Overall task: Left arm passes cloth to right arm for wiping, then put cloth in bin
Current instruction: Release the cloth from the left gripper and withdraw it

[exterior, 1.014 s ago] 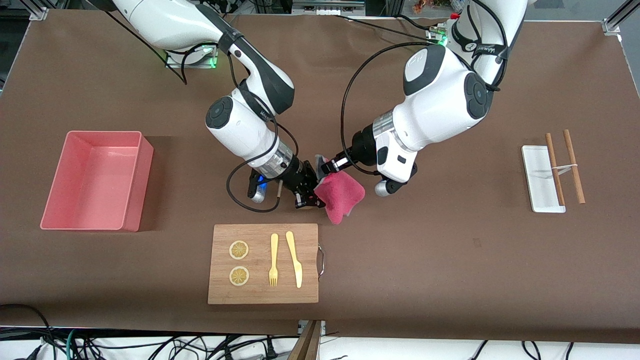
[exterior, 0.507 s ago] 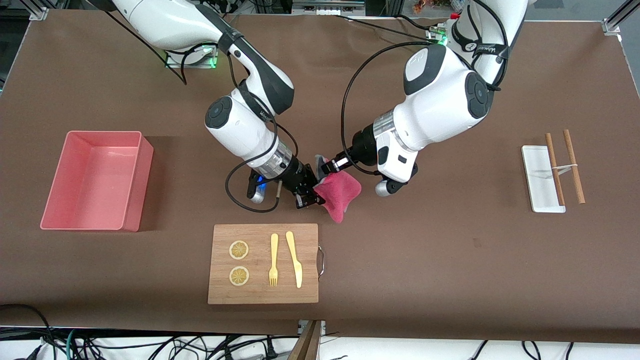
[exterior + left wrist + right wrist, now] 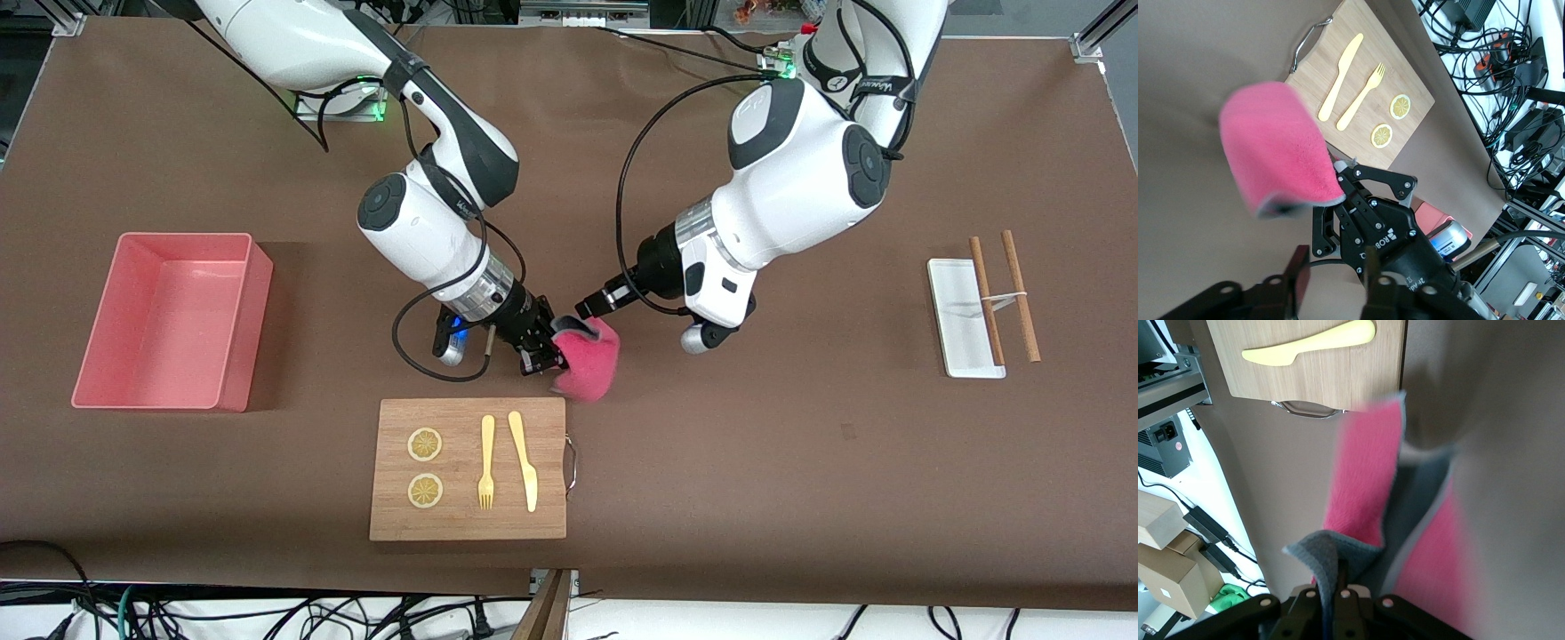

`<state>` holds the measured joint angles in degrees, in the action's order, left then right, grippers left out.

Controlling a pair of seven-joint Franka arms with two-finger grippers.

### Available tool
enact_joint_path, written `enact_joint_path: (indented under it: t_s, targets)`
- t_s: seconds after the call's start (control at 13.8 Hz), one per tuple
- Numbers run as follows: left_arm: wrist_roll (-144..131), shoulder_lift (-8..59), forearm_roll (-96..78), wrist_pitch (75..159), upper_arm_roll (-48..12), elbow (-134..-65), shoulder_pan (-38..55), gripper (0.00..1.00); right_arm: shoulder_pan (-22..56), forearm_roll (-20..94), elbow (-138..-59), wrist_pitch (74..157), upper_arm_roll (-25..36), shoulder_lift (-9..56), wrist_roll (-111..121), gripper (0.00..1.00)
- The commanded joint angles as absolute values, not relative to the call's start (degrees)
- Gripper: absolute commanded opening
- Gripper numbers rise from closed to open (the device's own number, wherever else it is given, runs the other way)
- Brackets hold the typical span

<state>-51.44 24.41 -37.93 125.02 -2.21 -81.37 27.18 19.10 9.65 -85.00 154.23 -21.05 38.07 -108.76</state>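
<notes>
The crimson-pink cloth [image 3: 589,363] hangs bunched over the table just by the cutting board's far corner. My right gripper [image 3: 544,348] is shut on one grey-backed corner of it, as the right wrist view [image 3: 1338,590] shows, with the cloth [image 3: 1365,480] drooping below. My left gripper [image 3: 589,308] is open and empty, just clear of the cloth on the left arm's side. In the left wrist view its fingers [image 3: 1298,270] stand apart, with the cloth [image 3: 1275,150] and the right gripper ahead of them. The salmon-pink bin [image 3: 182,238] stands empty at the right arm's end.
A wooden cutting board [image 3: 462,524] with two lemon slices [image 3: 425,444], a yellow fork [image 3: 486,462] and a yellow knife [image 3: 523,460] lies nearer the front camera than the grippers. A small white tray [image 3: 956,311] with brown chopsticks [image 3: 1019,293] sits at the left arm's end.
My left gripper has let go of the cloth and drawn back. My right gripper has pulled the cloth slightly toward the right arm's end and the cutting board, and the cloth has bunched up.
</notes>
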Motion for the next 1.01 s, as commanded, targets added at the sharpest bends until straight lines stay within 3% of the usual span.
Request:
enact_joint_path:
  t_s: [0.0, 0.22, 0.72, 0.94]
  targets:
    - [-51.1, 22.3, -36.3, 119.8, -1.9, -81.5, 24.4, 1.00, 19.0, 9.8, -84.9, 154.0, -21.4, 37.7, -106.6, 0.00]
    - [-48.2, 20.3, -28.4, 112.4, -2.0, -81.4, 21.0, 1.00, 19.1, 9.8, -85.1, 148.3, -22.2, 36.8, -106.1, 0.00]
    - [-23.1, 17.8, -15.6, 95.5, -2.0, -81.5, 11.1, 1.00, 18.0, 9.6, -85.6, 113.0, -22.4, 32.2, -88.4, 0.00]
    - [-11.8, 17.8, -11.1, 92.1, -1.9, -81.5, 7.4, 1.00, 16.9, 9.4, -89.8, 107.9, -22.2, 32.3, -79.7, 0.00]
